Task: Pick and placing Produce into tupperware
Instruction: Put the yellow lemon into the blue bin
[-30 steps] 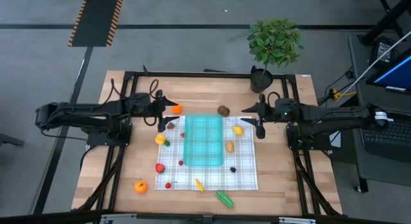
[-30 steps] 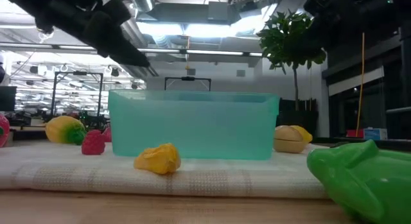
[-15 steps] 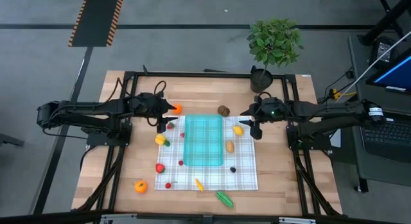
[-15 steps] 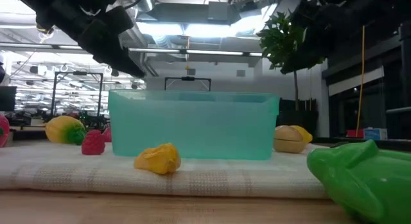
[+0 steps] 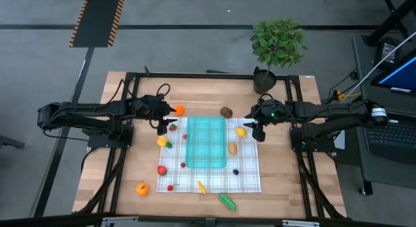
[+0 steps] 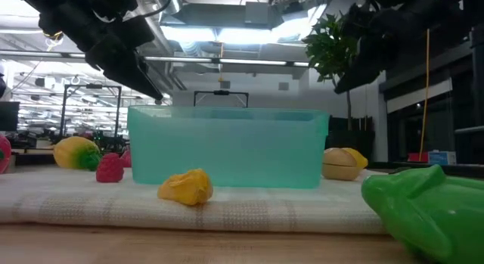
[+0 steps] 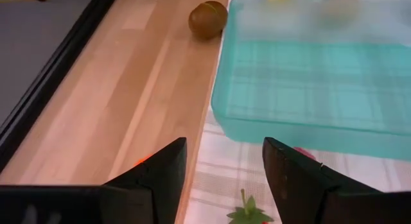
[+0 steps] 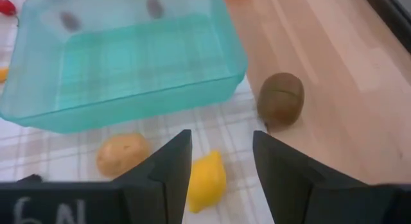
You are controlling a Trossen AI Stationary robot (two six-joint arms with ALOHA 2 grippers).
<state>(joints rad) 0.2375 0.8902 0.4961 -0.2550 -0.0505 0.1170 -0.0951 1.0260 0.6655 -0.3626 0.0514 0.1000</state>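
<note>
The teal tupperware (image 5: 206,142) stands on a checked cloth (image 5: 247,178) at mid-table, with nothing in it. Small produce lies around it: a strawberry (image 5: 172,127), an orange piece (image 5: 179,110), a yellow pepper (image 5: 162,142), a brown kiwi (image 5: 225,112), a lemon (image 5: 241,132) and a potato (image 5: 233,148). My left gripper (image 5: 162,126) hangs open above the strawberry (image 7: 247,214), left of the tupperware (image 7: 314,89). My right gripper (image 5: 257,129) hangs open over the lemon (image 8: 205,179), right of the tupperware (image 8: 128,63). Both point slanting down and touch nothing.
More produce lies near the front: an orange (image 5: 142,188), a red piece (image 5: 162,170), a yellow-orange piece (image 5: 201,186), a dark piece (image 5: 236,172) and a green vegetable (image 5: 227,201). A potted plant (image 5: 278,45) stands at the far edge. Bare wood lies beyond the cloth.
Both grippers have tipped their fingers further downward. My right gripper has also come down a little over the lemon. No produce has moved.
</note>
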